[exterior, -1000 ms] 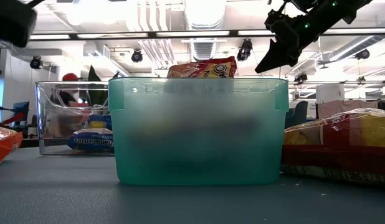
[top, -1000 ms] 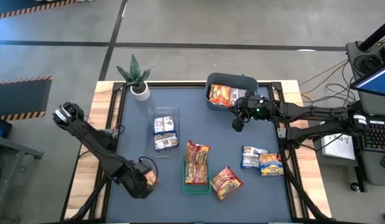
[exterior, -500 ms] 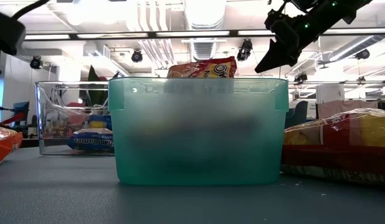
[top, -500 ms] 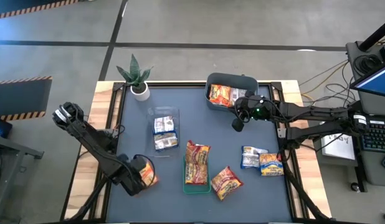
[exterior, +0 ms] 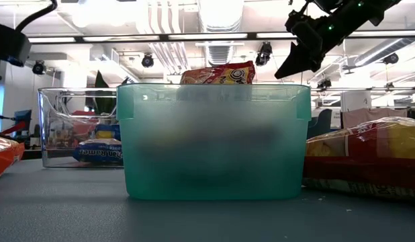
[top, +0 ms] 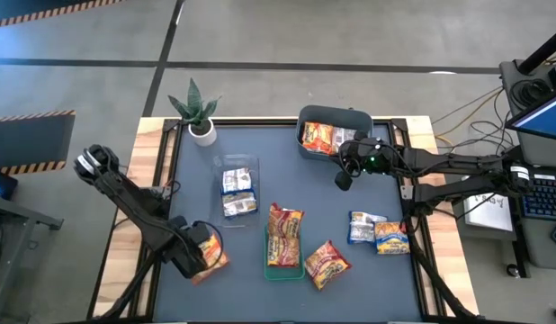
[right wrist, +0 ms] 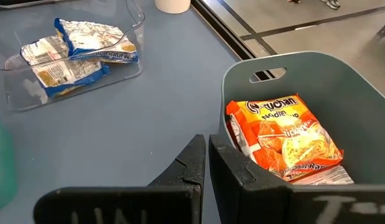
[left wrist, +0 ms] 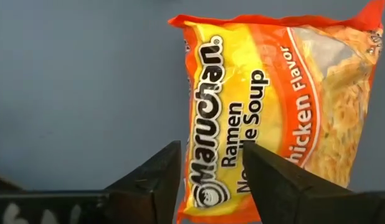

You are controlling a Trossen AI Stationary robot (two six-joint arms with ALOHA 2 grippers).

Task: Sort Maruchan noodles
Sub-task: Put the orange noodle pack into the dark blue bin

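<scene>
An orange and yellow Maruchan noodle packet (left wrist: 267, 93) lies flat on the dark table near its left front, also seen in the high view (top: 214, 259). My left gripper (left wrist: 211, 180) points down over the packet's label end, open, one finger on either side of that end. My right gripper (right wrist: 207, 152) hangs shut and empty above the table beside the grey-blue bin (top: 350, 115), which holds orange packets (right wrist: 283, 140). More noodle packets lie in the clear bin (top: 238, 187) and in the green bin (top: 283, 241). My left gripper comes at the orange packet from above, pointing down, its fingers (left wrist: 276, 180) astride the packet's label end (left wrist: 208, 186). Whether they touch the wrapper, I cannot tell. The packet lies flat on the table.
A loose orange-red packet (top: 326, 264) lies right of the green bin, and two blue and yellow packets (top: 379, 232) farther right. A potted plant (top: 199, 112) stands at the far left corner. The green bin (exterior: 214, 141) fills the middle of the low view.
My left gripper has gone a little toward the table's left edge and has rolled about its own axis. The orange packet, mostly hidden under the gripper a second ago, now shows beside it on the table.
</scene>
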